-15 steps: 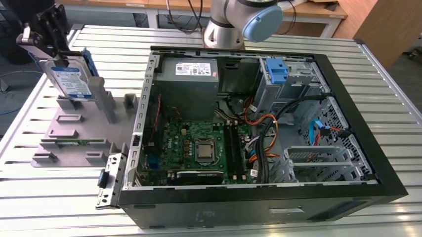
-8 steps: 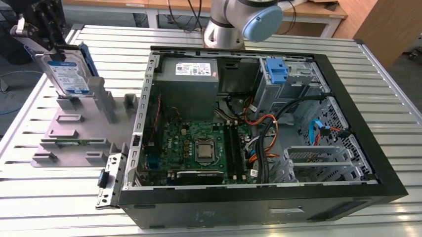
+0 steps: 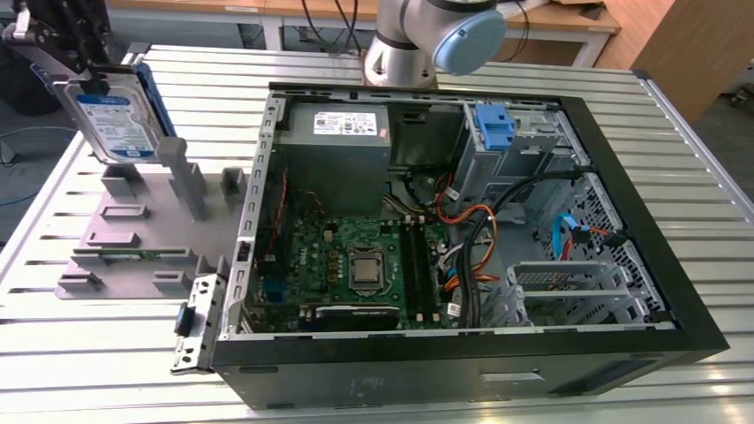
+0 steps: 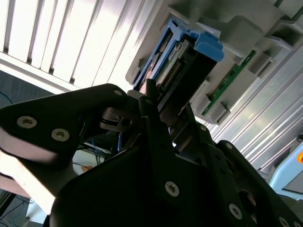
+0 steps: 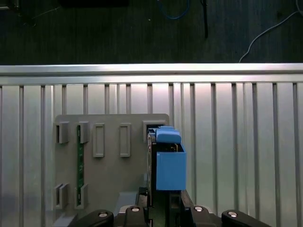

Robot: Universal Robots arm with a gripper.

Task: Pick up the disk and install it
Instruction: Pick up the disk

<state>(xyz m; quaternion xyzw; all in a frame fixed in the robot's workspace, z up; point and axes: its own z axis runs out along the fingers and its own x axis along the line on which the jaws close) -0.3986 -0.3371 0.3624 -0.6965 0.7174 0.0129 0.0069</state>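
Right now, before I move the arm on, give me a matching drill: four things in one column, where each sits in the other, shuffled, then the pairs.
Things
1. the disk
2. green memory stick
3. blue tab
4. motherboard

Places
A. flat on the floor of the open computer case
B. in a slot of the grey holder plate
C. gripped upright by the hand, at the exterior view's left
D. in the drive cage inside the case

Pairs: 1-C, 2-B, 3-D, 4-A
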